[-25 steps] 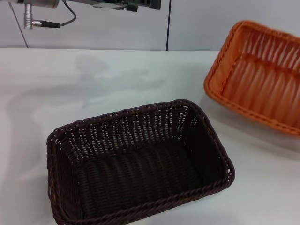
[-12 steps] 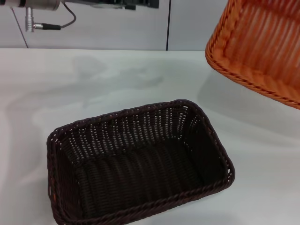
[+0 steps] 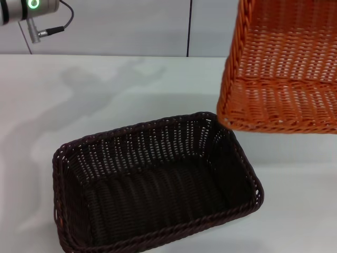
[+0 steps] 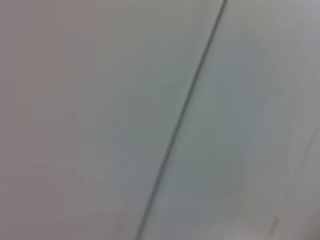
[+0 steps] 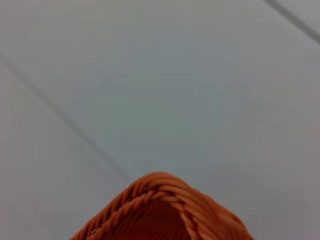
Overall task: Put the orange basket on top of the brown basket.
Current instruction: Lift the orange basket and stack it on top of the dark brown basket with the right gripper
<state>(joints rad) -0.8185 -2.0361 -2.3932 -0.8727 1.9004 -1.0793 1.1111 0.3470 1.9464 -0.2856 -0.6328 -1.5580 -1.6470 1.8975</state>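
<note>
orange basket (image 3: 284, 68) airborne, cropped, holder unseen

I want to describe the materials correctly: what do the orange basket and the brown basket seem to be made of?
The orange basket, lifted off the table, looks like woven wicker or plastic imitation rattan: smooth, evenly colored strands and a braided rim. The brown basket on the table shows the same weave, very dark and slightly glossy, with openwork sides. Natural or synthetic fibre cannot be told.
</note>
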